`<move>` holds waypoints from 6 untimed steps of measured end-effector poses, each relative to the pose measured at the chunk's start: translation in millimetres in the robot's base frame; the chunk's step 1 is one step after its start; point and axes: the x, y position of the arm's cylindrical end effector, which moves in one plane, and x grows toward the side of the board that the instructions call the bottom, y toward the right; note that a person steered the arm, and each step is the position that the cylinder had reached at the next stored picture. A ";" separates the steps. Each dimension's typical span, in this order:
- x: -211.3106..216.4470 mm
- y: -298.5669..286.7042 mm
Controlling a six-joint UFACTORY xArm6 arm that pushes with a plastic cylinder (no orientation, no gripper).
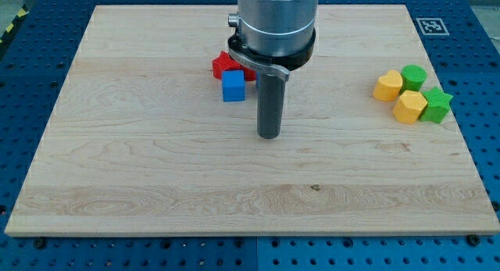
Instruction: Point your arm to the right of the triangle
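My tip [269,135] rests on the wooden board [156,162], just right of the board's middle. A blue cube [233,87] lies up and to the left of the tip, a short gap away. A red block [225,65] of unclear shape touches the cube's top edge. A second piece of red [249,74] shows between the cube and the rod, partly hidden by the arm. I cannot make out a triangle shape on any block. The arm's grey housing [275,21] covers the board behind the red blocks.
At the view's right, near the board's right edge, stands a tight cluster: a yellow block [387,85], a second yellow block [409,107], a green cylinder [413,76] and a green star [437,105]. A blue perforated table [31,37] surrounds the board.
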 end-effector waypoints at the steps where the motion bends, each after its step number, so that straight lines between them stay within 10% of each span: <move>1: 0.0 0.0; 6: -39.1 73.1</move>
